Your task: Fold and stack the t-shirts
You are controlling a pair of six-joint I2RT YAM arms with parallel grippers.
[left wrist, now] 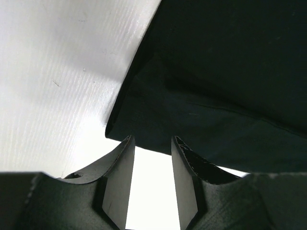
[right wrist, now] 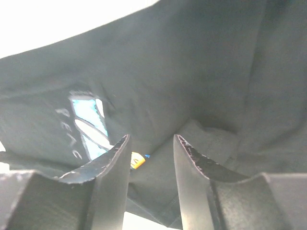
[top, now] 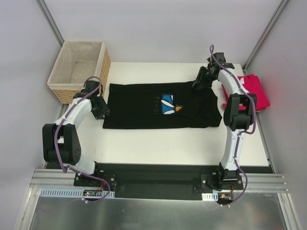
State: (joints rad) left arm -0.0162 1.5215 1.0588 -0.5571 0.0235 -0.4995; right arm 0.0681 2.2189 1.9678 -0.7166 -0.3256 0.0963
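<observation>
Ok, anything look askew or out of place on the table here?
The black t-shirt lies flat except its right end, where a flap is folded crookedly over a corner of the print and bunched. The red t-shirt sits heaped at the right edge of the table, apparently overhanging it.

Bright even light, glare on the white table (left wrist: pixel 57 72), soft blur over the black t-shirt (right wrist: pixel 192 72).

White links (top: pixel 79 111); black joints (top: pixel 238 112); purple cables (top: pixel 211 52).
</observation>
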